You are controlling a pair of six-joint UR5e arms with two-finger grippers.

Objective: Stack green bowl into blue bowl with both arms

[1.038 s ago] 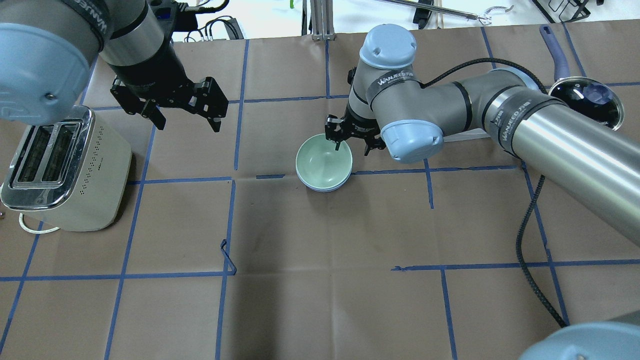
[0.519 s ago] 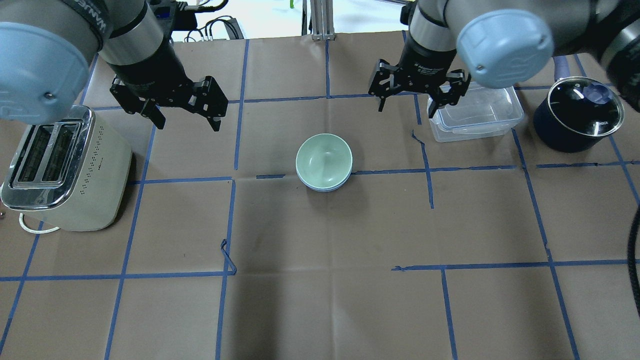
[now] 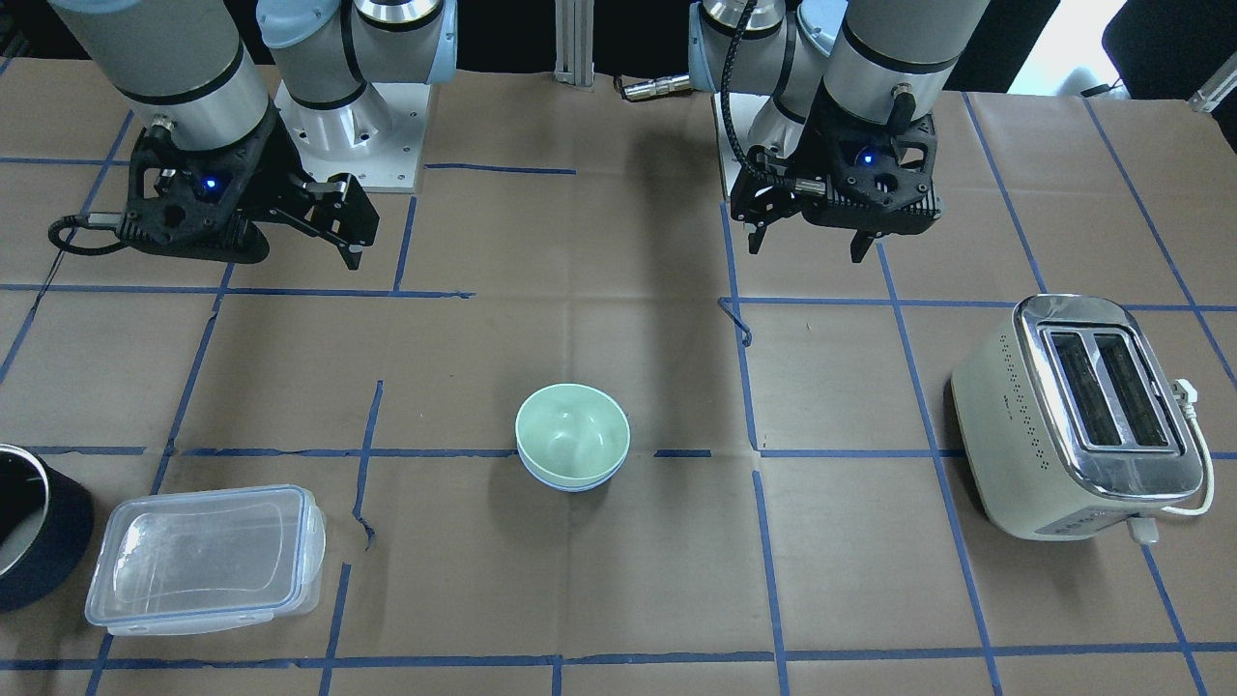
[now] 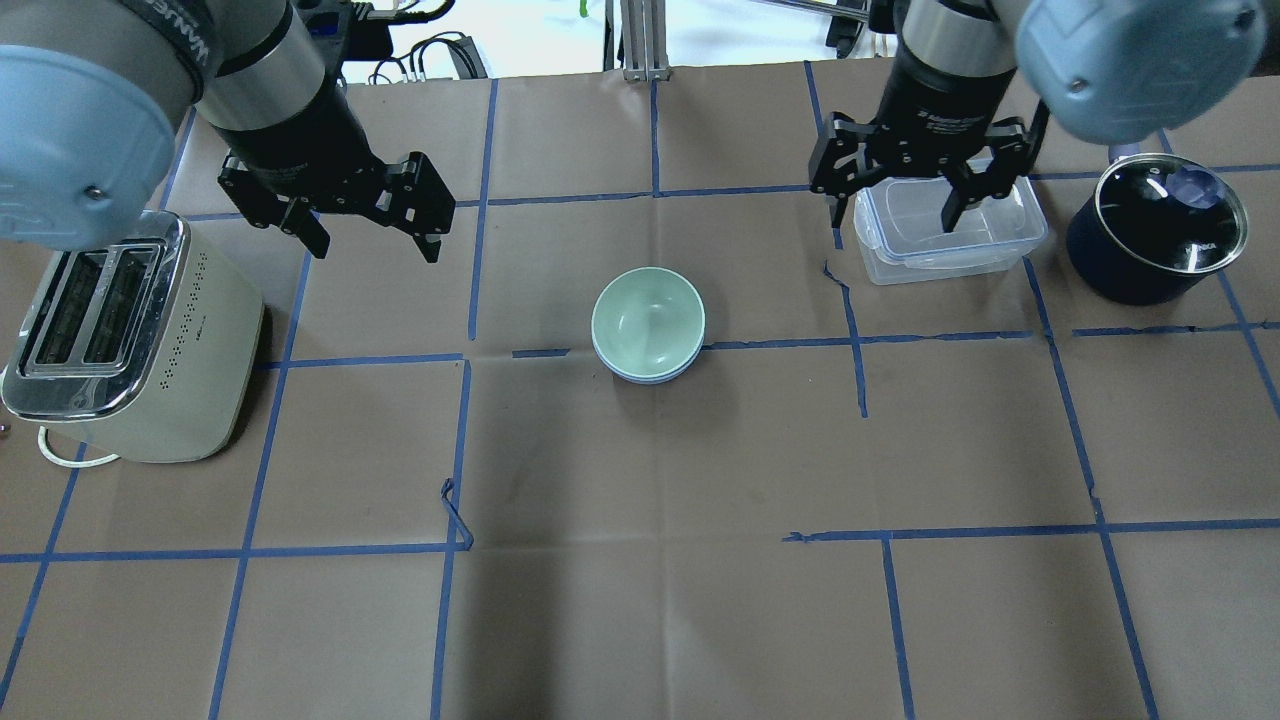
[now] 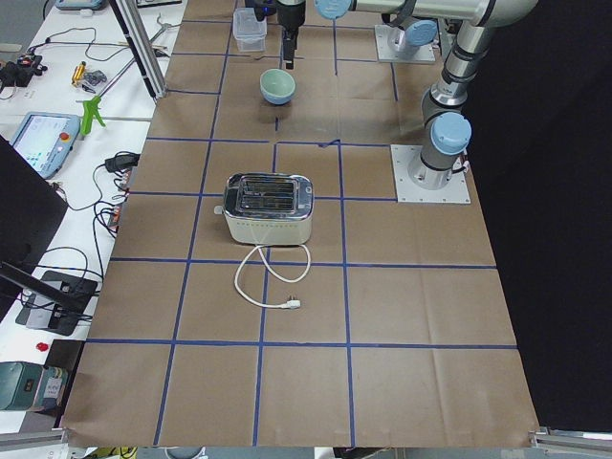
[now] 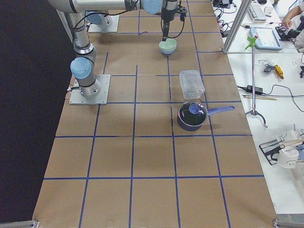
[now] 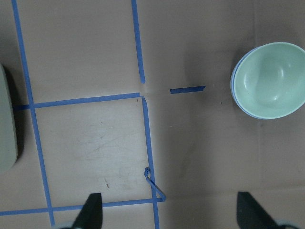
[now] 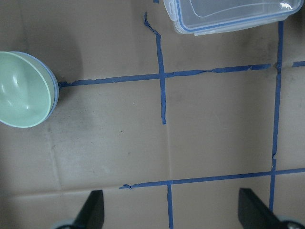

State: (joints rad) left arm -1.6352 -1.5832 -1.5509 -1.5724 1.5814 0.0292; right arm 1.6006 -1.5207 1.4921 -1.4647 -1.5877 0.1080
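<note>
The green bowl (image 4: 648,318) sits nested inside the blue bowl (image 4: 652,378) at the table's middle. Only a thin rim of the blue bowl shows. Both also show in the front view, green bowl (image 3: 572,432) in blue bowl (image 3: 570,484). My left gripper (image 4: 375,245) is open and empty, raised well to the left of the bowls. My right gripper (image 4: 893,218) is open and empty, raised to the right of the bowls over bare table. The left wrist view shows the green bowl (image 7: 271,78) at upper right. The right wrist view shows it (image 8: 21,88) at the left edge.
A cream toaster (image 4: 130,340) stands at the left with its cord. A clear lidded container (image 4: 950,240) and a dark navy pot (image 4: 1155,235) stand at the right. Blue tape lines cross the brown table cover.
My right gripper has left the green bowl's rim, risen and moved right to above bare table. The bowls stay nested. My left arm has not moved.
</note>
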